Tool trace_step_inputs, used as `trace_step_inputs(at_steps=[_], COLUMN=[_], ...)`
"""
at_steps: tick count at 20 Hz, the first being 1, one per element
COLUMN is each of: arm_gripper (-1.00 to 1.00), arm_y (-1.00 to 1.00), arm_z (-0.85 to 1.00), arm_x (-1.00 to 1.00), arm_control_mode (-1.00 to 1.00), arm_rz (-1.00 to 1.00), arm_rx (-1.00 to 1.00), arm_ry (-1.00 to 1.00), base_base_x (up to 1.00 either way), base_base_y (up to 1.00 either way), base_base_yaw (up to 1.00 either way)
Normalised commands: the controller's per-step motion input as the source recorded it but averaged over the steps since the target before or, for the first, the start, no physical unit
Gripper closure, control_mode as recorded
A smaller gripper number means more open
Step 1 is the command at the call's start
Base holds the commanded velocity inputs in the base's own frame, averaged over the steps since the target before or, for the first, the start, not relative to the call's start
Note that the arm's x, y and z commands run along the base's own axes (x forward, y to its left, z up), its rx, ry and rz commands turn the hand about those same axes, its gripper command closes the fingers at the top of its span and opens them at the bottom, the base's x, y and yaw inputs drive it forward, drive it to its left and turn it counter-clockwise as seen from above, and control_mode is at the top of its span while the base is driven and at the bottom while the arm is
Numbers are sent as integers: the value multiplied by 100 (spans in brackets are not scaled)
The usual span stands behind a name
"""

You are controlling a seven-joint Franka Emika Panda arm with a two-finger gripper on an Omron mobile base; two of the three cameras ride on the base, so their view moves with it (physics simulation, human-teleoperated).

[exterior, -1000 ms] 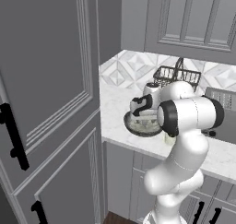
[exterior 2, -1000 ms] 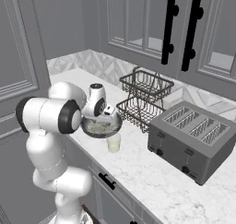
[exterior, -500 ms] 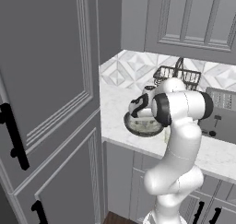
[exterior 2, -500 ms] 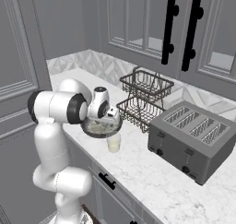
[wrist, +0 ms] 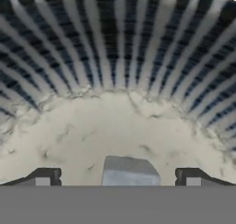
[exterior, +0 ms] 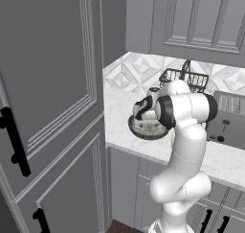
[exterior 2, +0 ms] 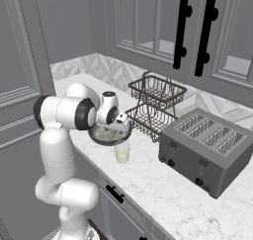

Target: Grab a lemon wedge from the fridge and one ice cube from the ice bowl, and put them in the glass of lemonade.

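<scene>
Gripper [wrist: 117,179]: jaws wide apart, low inside the ice bowl [exterior 2: 109,133].
Ice cube [wrist: 130,171]: pale grey, between the fingertips.
Bowl: near the bench's [exterior 2: 163,184] front edge, beside the glass [exterior 2: 122,152].

The ice bowl [exterior: 147,129] is dark grey, its contents pale and speckled whitish; close up, its inner wall [wrist: 115,38] is ribbed in dark and pale stripes, with a pale grey cube [wrist: 130,171] on sandy-white fill. The countertop [exterior 2: 163,184] is white marble, veined grey. The glass of lemonade [exterior 2: 122,152] is pale yellow. The toaster [exterior 2: 205,147] is mid grey, the wire baskets [exterior 2: 155,105] black, and the cabinets [exterior: 52,98] panelled grey (black handles).
</scene>
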Motion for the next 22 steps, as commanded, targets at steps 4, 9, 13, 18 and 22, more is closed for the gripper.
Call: trace_step_inputs(at_steps=[4, 9, 13, 18, 22], arm_gripper=[100, 100, 100, 100, 100], arm_y=[0, 0, 0, 0, 0], arm_z=[-7, -12, -8, 11, 38], arm_x=[-18, -4, 0, -20, -38], arm_control_mode=[-100, -100, -100, -100, -100], arm_rz=[0, 0, 0, 0, 0], arm_rx=[0, 0, 0, 0, 0], arm_ry=[0, 0, 0, 0, -4], base_base_x=[0, 0, 0, 0, 0], base_base_y=[0, 0, 0, 0, 0], base_base_yaw=[0, 0, 0, 0, 0])
